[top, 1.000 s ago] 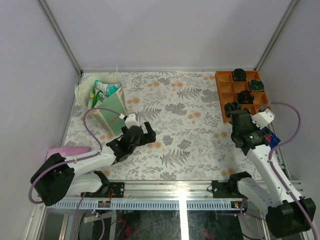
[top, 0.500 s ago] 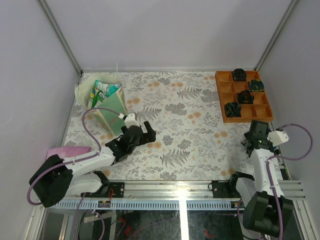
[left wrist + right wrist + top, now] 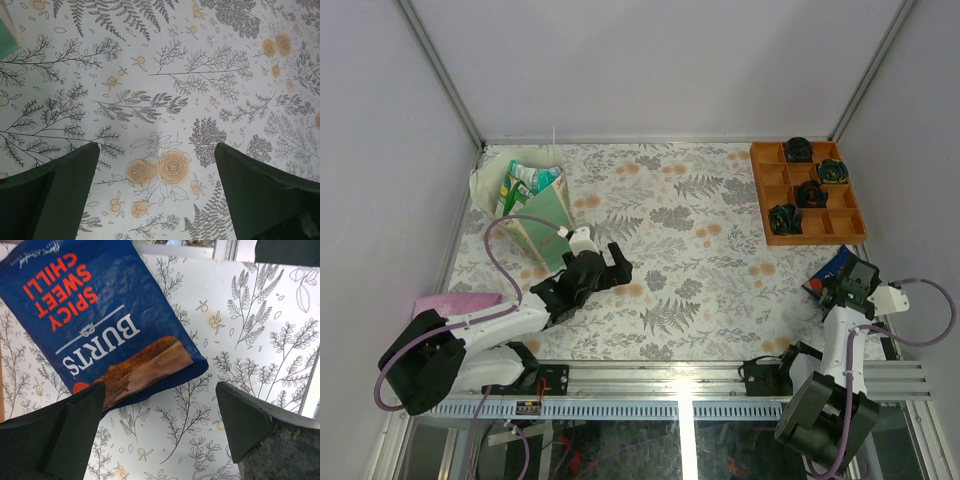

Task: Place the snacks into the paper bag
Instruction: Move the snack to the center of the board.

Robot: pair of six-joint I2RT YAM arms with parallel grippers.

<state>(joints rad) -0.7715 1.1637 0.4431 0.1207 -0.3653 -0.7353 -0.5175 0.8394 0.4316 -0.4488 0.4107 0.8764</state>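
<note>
The blue crisp bag (image 3: pixel 100 325) is laid flat on the tabletop (image 3: pixel 240 340) by the near right edge, well apart from the paper bag (image 3: pixel 525 195). Right fingers (image 3: pixel 60 440) are held spread just over it, left fingers (image 3: pixel 55 200) spread too, nothing pinched. It's probably light, puffy and slippery, so the crimped end seam is likely best pinched.

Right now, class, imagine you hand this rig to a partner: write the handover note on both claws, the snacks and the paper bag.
Left claw: open, empty, over bare table near the paper bag.
Right claw: open, empty, over the blue BURTS crisp bag at the near right edge.
Done: several packets sit inside the paper bag.
Left to do: grasp the crisp bag, bag it.
</note>
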